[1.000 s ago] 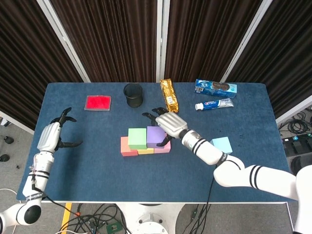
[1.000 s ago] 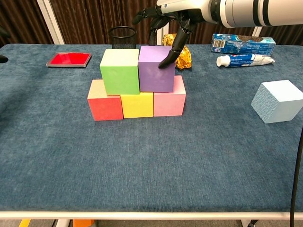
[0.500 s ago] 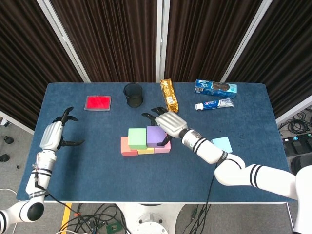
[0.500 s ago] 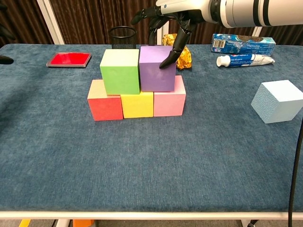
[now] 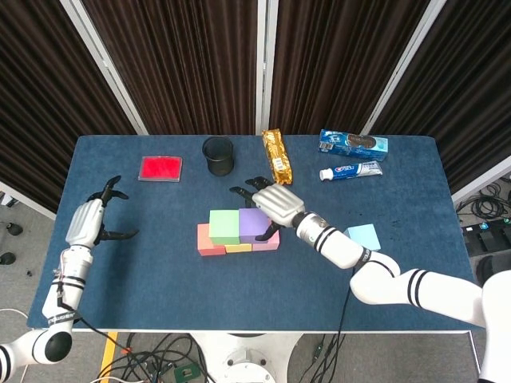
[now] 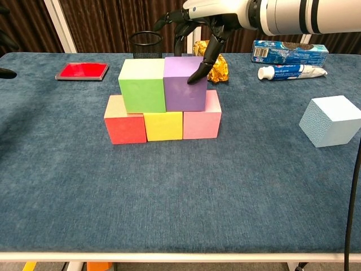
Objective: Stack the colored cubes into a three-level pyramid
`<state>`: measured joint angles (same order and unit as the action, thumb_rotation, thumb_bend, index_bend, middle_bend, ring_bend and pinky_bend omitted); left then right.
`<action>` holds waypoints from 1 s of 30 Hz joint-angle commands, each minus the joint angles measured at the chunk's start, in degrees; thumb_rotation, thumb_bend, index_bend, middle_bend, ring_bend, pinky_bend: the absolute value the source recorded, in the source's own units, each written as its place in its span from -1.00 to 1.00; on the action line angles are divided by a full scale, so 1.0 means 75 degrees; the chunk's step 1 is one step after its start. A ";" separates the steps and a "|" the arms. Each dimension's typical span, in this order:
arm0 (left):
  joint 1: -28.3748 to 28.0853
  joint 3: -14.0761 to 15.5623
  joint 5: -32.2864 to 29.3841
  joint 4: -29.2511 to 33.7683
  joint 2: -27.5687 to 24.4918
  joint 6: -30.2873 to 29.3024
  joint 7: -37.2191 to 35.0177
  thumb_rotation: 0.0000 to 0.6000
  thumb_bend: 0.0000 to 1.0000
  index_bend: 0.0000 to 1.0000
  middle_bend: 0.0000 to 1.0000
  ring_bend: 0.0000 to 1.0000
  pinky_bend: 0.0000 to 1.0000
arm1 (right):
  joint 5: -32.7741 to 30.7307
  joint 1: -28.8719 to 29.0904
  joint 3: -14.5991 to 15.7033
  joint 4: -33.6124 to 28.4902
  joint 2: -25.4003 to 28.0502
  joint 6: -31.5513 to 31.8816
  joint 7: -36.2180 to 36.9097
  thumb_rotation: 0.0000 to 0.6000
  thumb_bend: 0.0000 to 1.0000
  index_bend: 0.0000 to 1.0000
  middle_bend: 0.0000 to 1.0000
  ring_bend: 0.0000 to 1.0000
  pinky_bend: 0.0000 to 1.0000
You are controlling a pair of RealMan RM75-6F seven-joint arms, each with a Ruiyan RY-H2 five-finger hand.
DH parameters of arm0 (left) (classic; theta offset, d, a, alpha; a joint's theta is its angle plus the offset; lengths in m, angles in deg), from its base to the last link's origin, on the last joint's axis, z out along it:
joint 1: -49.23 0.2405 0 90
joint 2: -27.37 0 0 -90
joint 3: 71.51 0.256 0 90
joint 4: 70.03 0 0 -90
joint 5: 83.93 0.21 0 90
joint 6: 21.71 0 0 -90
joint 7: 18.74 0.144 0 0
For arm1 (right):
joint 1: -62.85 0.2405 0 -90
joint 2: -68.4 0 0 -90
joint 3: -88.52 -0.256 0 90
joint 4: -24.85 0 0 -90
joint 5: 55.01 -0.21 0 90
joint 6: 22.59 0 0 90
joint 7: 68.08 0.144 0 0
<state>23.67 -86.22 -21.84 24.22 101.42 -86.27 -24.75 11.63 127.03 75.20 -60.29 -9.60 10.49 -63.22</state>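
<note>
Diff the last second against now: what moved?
The right hand nudged the purple cube leftward with a fingertip on its right side, closing the small gap to the green cube; they now sit flush. Nothing was grasped or released. Bottom row and light blue cube unchanged; left hand moved slightly right.

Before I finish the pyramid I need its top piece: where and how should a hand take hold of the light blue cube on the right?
Grip the light blue cube across two opposite side faces, coming down from above with the right hand, the nearer one. It stands alone on the table, turned slightly askew, all sides free, so rotate the fingers to match its faces.
</note>
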 commanded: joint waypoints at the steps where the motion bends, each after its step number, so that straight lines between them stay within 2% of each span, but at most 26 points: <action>1: 0.0000 0.0002 -0.0001 -0.0016 0.0006 0.0008 -0.0006 1.00 -0.82 -0.93 -0.42 -0.65 -0.68 | 0.0016 0.0000 -0.0003 0.0025 -0.0017 -0.0013 0.0028 1.00 -0.88 -1.00 -0.23 -1.00 -1.00; 9: 0.0006 0.0017 0.0009 -0.0061 0.0040 0.0021 -0.0031 1.00 -0.82 -0.93 -0.42 -0.65 -0.68 | 0.0081 -0.0015 0.0013 0.0067 -0.0019 -0.0038 0.0068 1.00 -0.89 -1.00 -0.26 -1.00 -1.00; 24: 0.0026 0.0007 0.0048 -0.0035 0.0038 -0.0028 -0.0032 1.00 -0.82 -0.93 -0.42 -0.65 -0.68 | 0.0326 -0.0082 -0.0008 -0.0055 0.0123 -0.0063 0.0325 1.00 -1.00 -1.00 -0.70 -1.00 -1.00; 30: 0.0061 0.0035 0.0051 -0.0007 0.0022 -0.0054 -0.0018 1.00 -0.82 -0.93 -0.42 -0.65 -0.68 | 0.0412 -0.0366 0.0036 -0.0594 0.0682 0.0193 0.0309 1.00 -1.00 -1.00 -0.84 -1.00 -1.00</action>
<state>24.12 -85.97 -21.45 24.15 101.59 -86.66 -24.89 14.47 125.24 75.25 -63.30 -6.04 10.97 -60.52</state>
